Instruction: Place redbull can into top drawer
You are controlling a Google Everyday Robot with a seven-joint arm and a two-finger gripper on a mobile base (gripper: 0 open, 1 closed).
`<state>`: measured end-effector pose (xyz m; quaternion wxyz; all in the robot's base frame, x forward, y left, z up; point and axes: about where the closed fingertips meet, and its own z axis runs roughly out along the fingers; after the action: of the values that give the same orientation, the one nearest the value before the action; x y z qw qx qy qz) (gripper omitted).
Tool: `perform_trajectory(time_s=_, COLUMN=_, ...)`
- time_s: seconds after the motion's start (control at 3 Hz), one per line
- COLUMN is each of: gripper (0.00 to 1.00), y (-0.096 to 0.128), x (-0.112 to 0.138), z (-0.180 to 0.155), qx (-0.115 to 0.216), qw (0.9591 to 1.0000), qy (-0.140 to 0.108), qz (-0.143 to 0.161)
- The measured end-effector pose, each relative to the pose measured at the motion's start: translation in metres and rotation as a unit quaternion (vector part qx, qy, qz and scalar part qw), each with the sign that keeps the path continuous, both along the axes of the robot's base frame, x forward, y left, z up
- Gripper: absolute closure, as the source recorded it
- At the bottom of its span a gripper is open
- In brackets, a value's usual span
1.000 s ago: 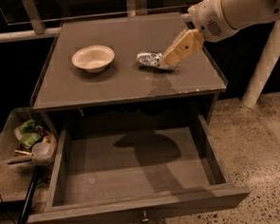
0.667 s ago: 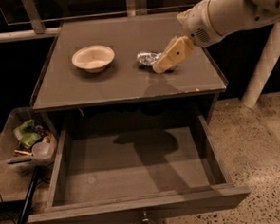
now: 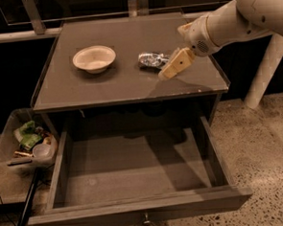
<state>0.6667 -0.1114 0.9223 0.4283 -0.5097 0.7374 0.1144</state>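
The robot's tan gripper (image 3: 167,73) hangs low over the right half of a grey cabinet top (image 3: 106,88), its tip just beside the right end of the redbull can (image 3: 151,59); it is wide open. The can lies on its side, right of a white bowl (image 3: 94,58). Below, the top drawer (image 3: 138,208) stands pulled out. A clear bin of rubbish (image 3: 6,142) sits to its left.

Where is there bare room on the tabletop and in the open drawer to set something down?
The top drawer floor is bare throughout. On the tabletop, the front strip below the bowl is free. Crowded: right of centre, where the gripper sits by the redbull can.
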Motion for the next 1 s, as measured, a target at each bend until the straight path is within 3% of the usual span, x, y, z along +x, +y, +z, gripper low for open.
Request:
perform_trajectory(time_s=0.33, gripper=0.00, y=-0.005, x=0.015, z=-0.009, qx=0.000, qw=1.0000, qy=-0.002, qz=0.001)
perform_trajectory(time_s=1.0, gripper=0.00, y=0.004, x=0.058, z=-0.019, qx=-0.003, qw=0.9998, qy=-0.009, qz=0.018)
